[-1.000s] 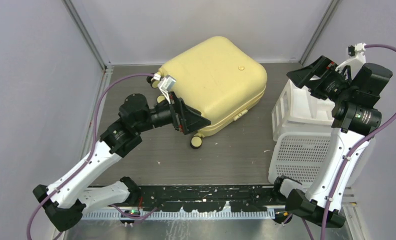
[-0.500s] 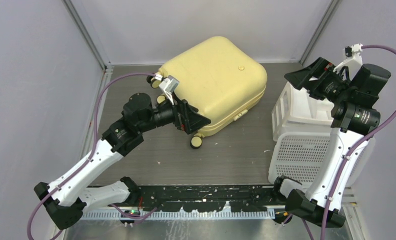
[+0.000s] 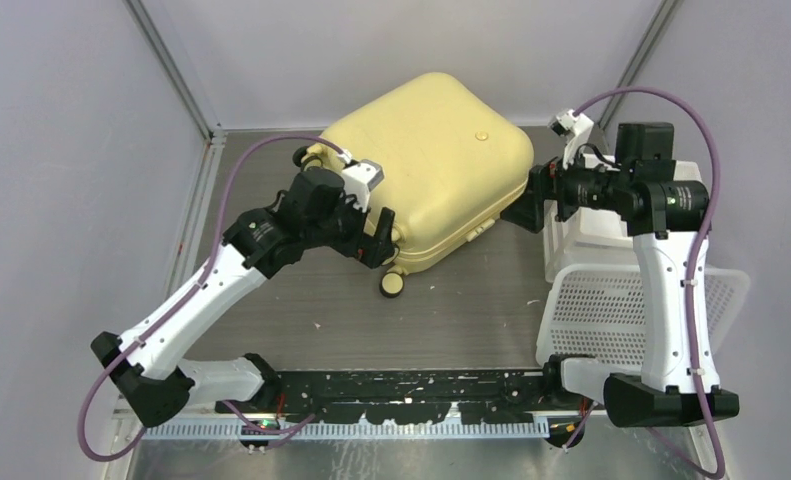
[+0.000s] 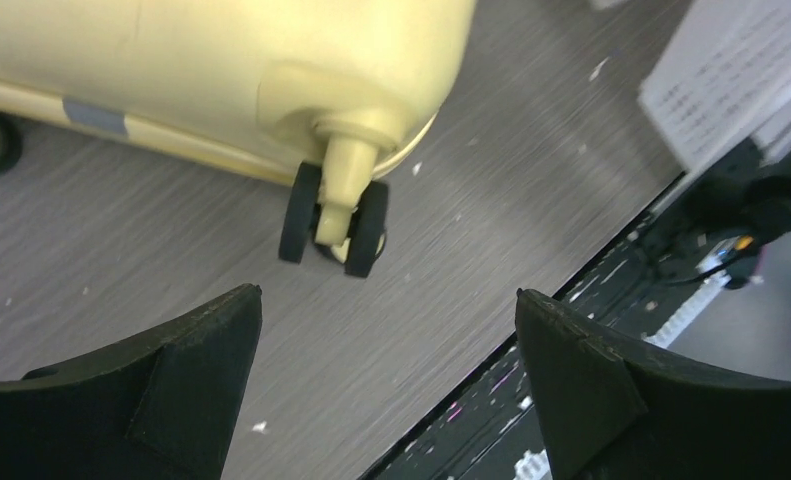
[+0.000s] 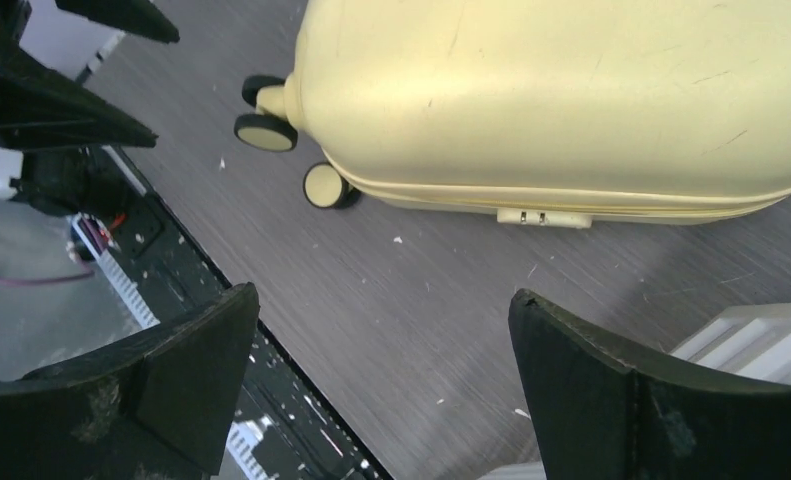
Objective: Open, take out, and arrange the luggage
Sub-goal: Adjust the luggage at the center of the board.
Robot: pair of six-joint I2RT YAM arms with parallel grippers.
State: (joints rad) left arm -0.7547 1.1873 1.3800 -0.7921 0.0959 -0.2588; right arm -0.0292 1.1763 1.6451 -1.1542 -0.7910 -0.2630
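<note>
Top external: luggage (image 3: 431, 165) closed, flat on surface (image 3: 471, 310), toward 12 o'clock; left fingers (image 4: 171, 390) spread wide, empty, near its 8 o'clock corner, facing caster wheel (image 4: 333, 222), not touching; right fingers (image 5: 591, 390) spread wide, empty, near its 3 o'clock edge.

White perforated basket (image 3: 601, 305) stands at the grey table's (image 3: 451, 310) right edge, with a white drawer bin (image 3: 574, 240) just beyond it.
</note>
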